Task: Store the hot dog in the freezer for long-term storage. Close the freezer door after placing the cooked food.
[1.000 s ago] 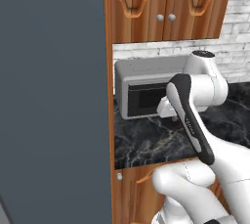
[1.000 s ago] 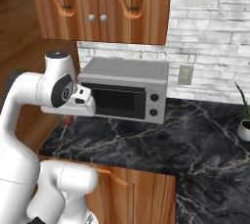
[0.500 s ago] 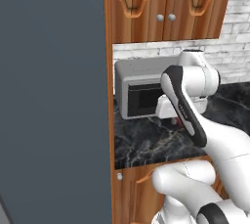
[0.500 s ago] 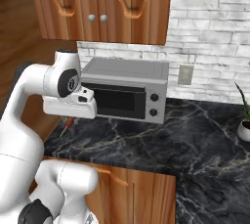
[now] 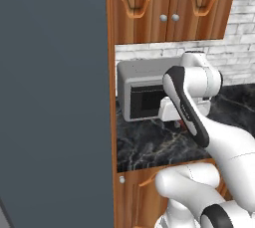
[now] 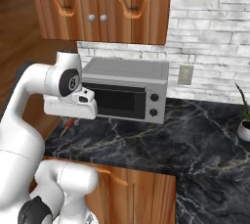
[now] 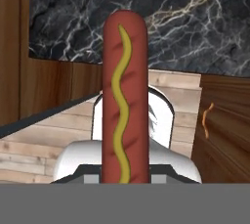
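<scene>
Even flat rendered light; soft shadows; base views slightly blurry, perhaps low-resolution.

The slate blue-grey freezer door (image 5: pixel 52 97) walls off the whole left side. The toaster oven (image 6: pixel 128 91) stands at the back of the black marble counter (image 6: pixel 195 140), just behind the arm. Counter right of the oven lies open up to a potted plant (image 6: pixel 244 123). Wooden wall cabinets (image 6: pixel 105 3) cap headroom.
</scene>
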